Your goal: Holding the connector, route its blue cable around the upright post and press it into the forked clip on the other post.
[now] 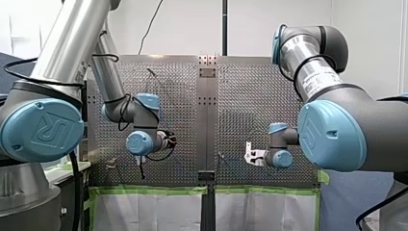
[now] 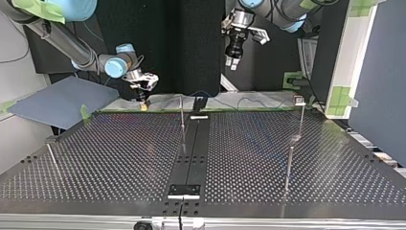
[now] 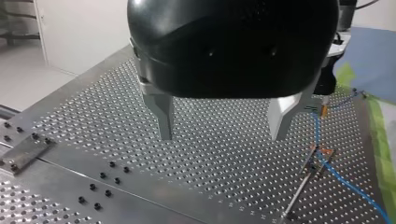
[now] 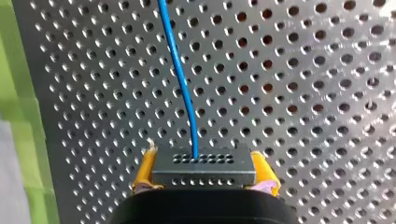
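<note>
Two yellow pads of my right gripper pinch the connector from either side. It is a small dark block with rows of holes on its face. The blue cable leaves the middle of that face and runs straight ahead over the table, curving a little.

In the top view my right gripper points down at the table's far edge, left of the middle. My left gripper hangs high above that edge, well apart from it.

My left gripper is spread wide, its two metal fingers holding nothing, and it hovers over bare table. Past its far finger, the left wrist view shows the cable coming down from my right gripper. It reaches the orange-brown head of a thin post, then trails away across the table. Whether the cable sits in that head or only passes beside it, I cannot tell.
</note>
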